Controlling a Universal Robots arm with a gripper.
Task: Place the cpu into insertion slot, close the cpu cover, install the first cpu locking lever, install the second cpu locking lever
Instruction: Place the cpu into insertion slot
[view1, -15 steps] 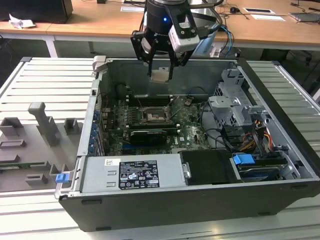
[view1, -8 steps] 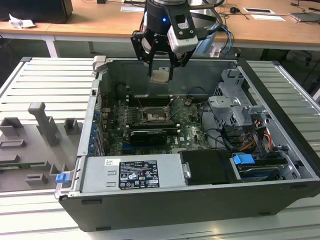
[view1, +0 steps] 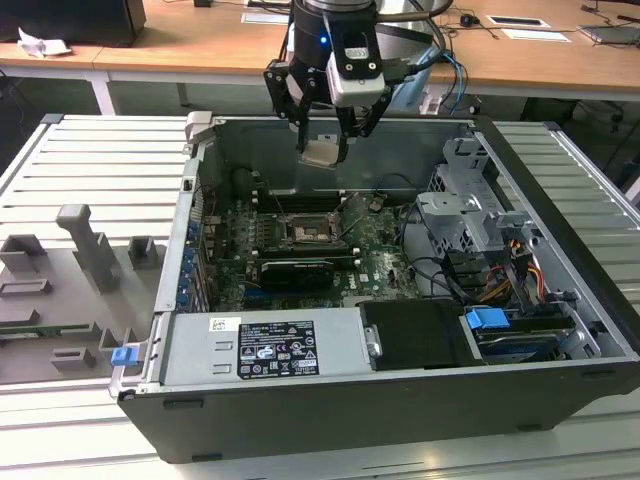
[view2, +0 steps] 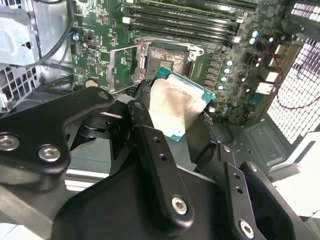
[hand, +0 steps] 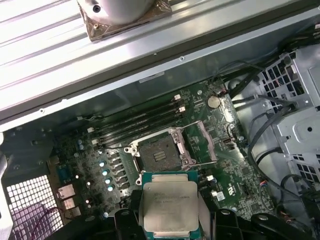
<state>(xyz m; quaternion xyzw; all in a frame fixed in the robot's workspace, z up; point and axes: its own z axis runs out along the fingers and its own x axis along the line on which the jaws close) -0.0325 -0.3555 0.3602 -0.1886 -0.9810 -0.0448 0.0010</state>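
My gripper (view1: 322, 150) hangs above the open computer case, shut on the cpu (view1: 320, 153), a flat square chip with a pale silver top. In both wrist views the cpu (view2: 175, 102) (hand: 170, 205) sits between the black fingers, held by its two edges. Below it on the green board lies the insertion slot (view1: 303, 232) (view2: 167, 59) (hand: 157, 154), its dark centre uncovered. The cpu cover (hand: 204, 142) (view2: 122, 67), a silvery frame plate, stands swung open beside the slot. The chip is well above the board and touches nothing there.
Long black memory slots (hand: 135, 122) run beside the socket. A long black card (view1: 295, 272) lies in front of it. A metal drive cage (view1: 465, 215) with cables fills the exterior view's right. The power supply (view1: 265, 345) sits at the front. Grey fixtures (view1: 95, 245) stand outside the case.
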